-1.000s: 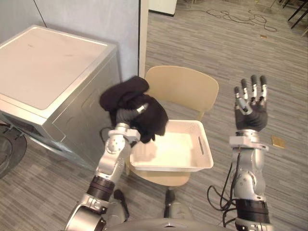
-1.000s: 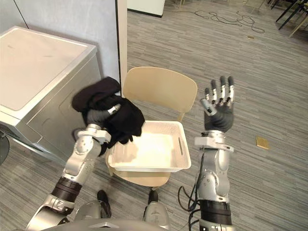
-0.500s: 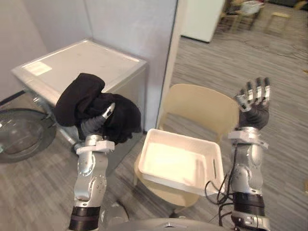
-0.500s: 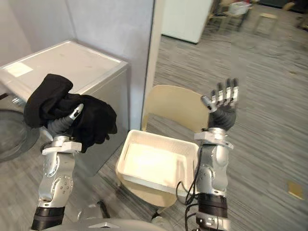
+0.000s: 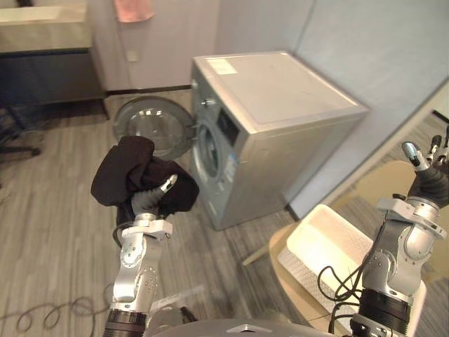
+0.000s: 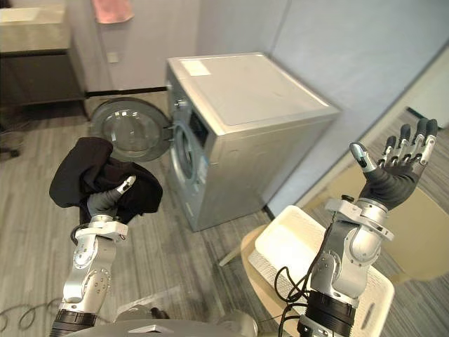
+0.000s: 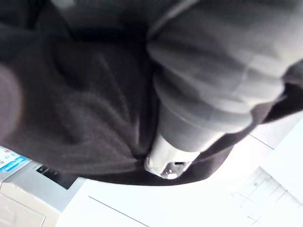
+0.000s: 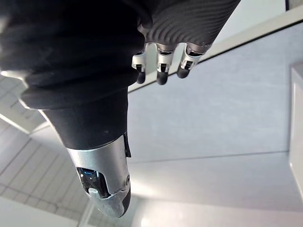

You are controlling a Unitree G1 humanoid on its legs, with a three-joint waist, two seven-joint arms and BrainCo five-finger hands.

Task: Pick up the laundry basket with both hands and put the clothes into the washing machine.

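Note:
My left hand is raised and shut on a bundle of black clothes, which drapes over its fingers; the thumb presses into the cloth. It hangs left of and in front of the silver washing machine, whose round door stands open toward the left. The white laundry basket rests on a beige chair at the lower right and looks empty. Above the basket my right hand is held up, open, fingers straight, holding nothing.
A grey partition wall stands behind the washing machine. A dark counter and a hanging pink cloth are at the far left. Wood-look floor lies open in front of the machine's door.
The camera has swung left: the washing machine's front and open door have come into view, and the basket and chair now sit at the lower right. Both hands keep their raised poses.

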